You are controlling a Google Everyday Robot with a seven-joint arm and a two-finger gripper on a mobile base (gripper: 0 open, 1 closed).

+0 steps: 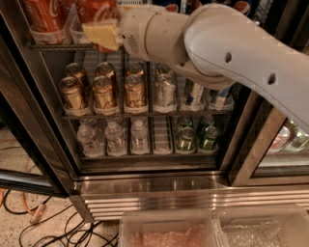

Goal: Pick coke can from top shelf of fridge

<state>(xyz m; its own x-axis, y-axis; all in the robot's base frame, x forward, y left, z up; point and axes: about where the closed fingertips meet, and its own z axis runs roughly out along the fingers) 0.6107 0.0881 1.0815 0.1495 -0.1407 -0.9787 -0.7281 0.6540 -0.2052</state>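
Right now you are looking into the fridge (145, 185), where the top shelf (53, 47) is running along its upper left. Another red can (46, 14) is standing at that shelf's left end, and the coke can (96, 8) is held off the shelf, just in front of its edge. Your gripper (100, 37) is hanging across this can's lower front, clamping it. Below, gold cans (104, 91) are lining the middle shelf, while your white arm (241, 53) is reaching in from the upper right.
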